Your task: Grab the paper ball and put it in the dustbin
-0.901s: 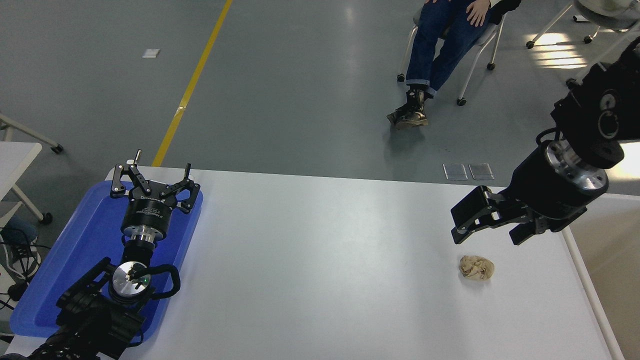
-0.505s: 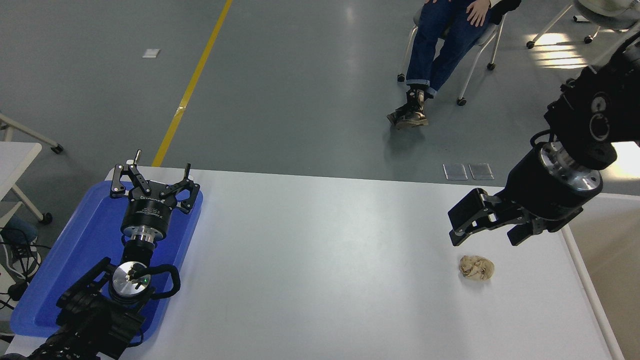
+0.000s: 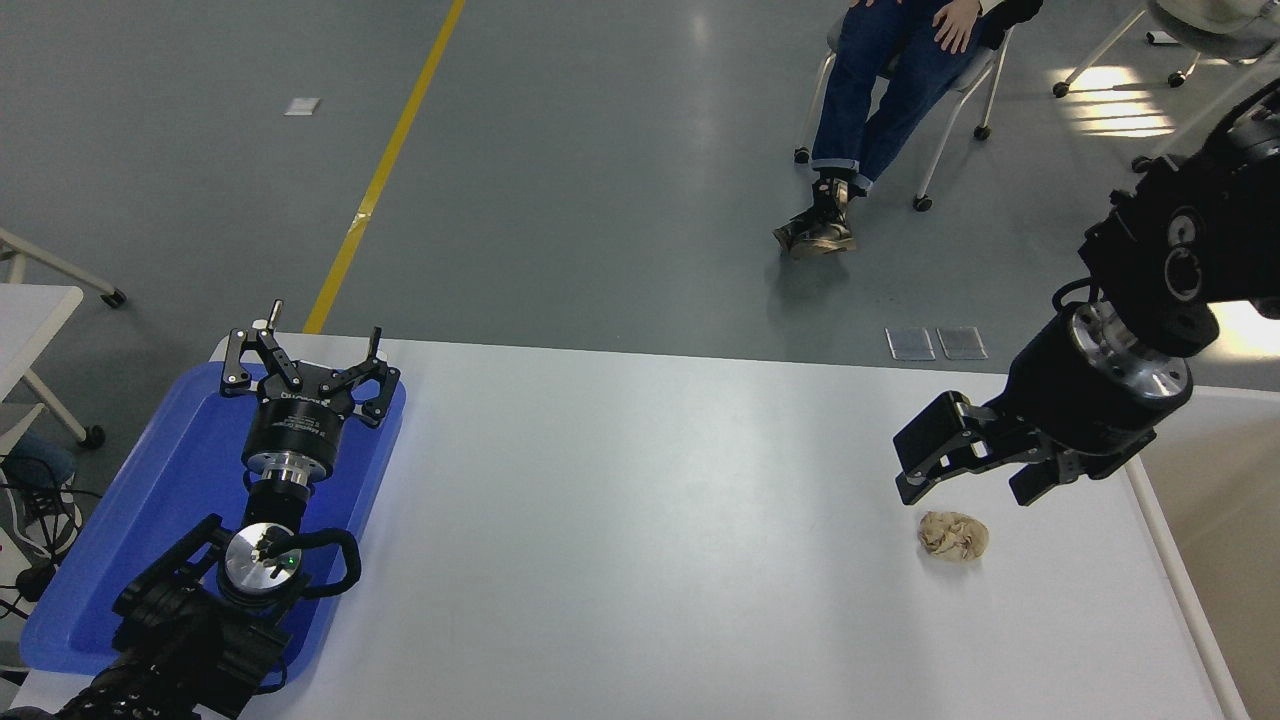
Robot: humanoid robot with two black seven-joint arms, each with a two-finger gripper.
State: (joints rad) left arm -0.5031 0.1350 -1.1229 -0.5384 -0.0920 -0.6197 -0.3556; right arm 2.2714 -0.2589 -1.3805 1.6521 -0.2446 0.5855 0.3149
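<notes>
We looked down over a white bench [image 3: 640,520] from the robot's side. Nearest us, at the lower left, the left arm lay parked over a blue tray [image 3: 130,530] that sat along the bench's left edge. Its left gripper [image 3: 305,350] pointed away from us above the tray's far end, its fingers [image 3: 240,360] spread and released, grasping nothing.

On the right side of the bench, a little farther out, the paper ball [image 3: 953,535] rested on the bare surface, a small tan, wrinkled lump near the right edge. Just beyond and above it hung the right gripper [image 3: 970,490], at the end of the right arm that came in from the right edge of the view and angled down toward the bench. Its fingers [image 3: 925,455] were parted and released, apart from the ball, holding nothing.

At the far right, past the bench's edge, we saw a white rim and beige surface, the dustbin [image 3: 1215,520], only partly in view.

Beyond the bench lay a grey floor with a yellow line [image 3: 385,165]. Farthest off, at the top, a person [image 3: 880,90] in blue jeans sat on a chair.
</notes>
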